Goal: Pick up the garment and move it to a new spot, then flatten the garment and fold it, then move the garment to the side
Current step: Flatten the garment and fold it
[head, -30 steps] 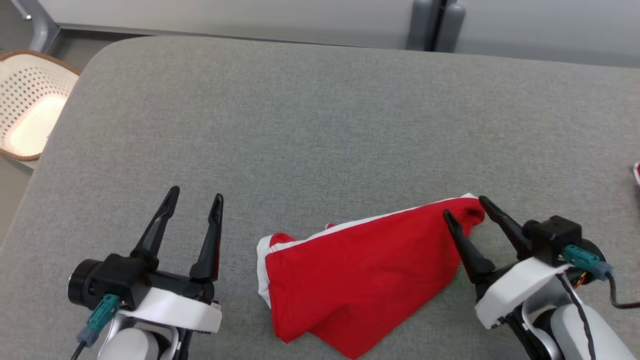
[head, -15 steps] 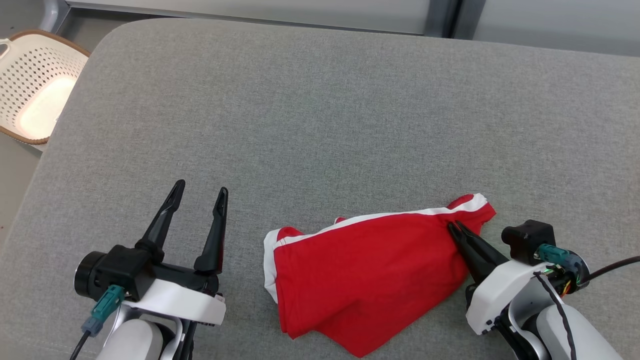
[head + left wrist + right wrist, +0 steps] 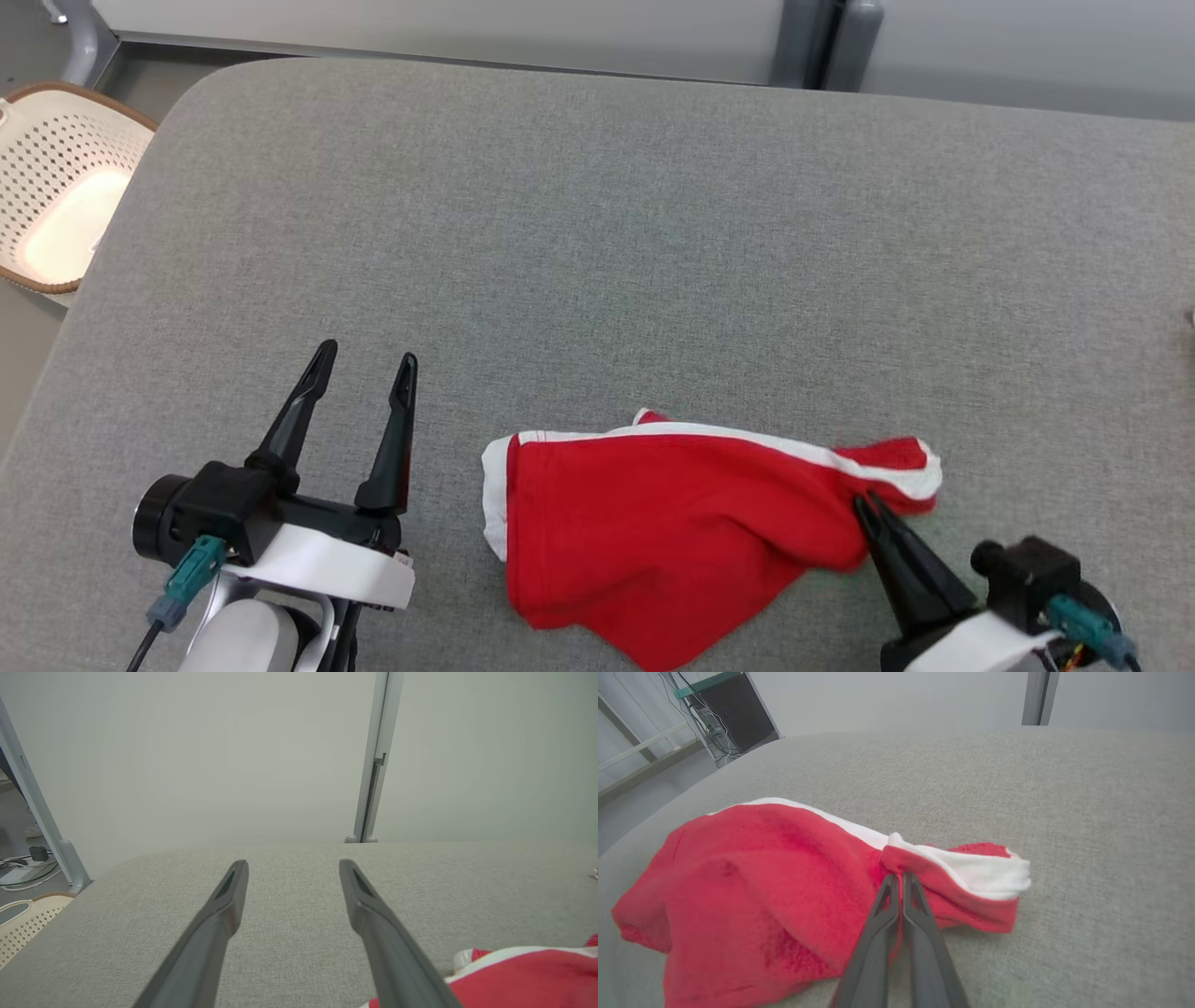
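The garment [image 3: 672, 523] is red with white trim, lying crumpled on the grey cushioned table [image 3: 597, 233] near its front edge. My right gripper [image 3: 864, 504] is shut on the garment's right end, just below the white-edged corner. In the right wrist view the two fingers meet on the red cloth [image 3: 752, 882] at my right gripper's tips [image 3: 900, 877]. My left gripper [image 3: 364, 359] stands open to the left of the garment, apart from it, holding nothing. The left wrist view has my left gripper [image 3: 293, 865] over bare fabric, with the garment's edge [image 3: 523, 975] at lower right.
A cream perforated basket [image 3: 56, 187] with a brown rim stands on the floor off the table's left edge. A wall with a grey post [image 3: 822, 42] runs behind the table. A dark cabinet with cables [image 3: 724, 709] stands beyond the table.
My right gripper has shut on the garment's right corner and drawn it toward the front edge. The left gripper has stayed open and still. The head camera has shifted slightly.
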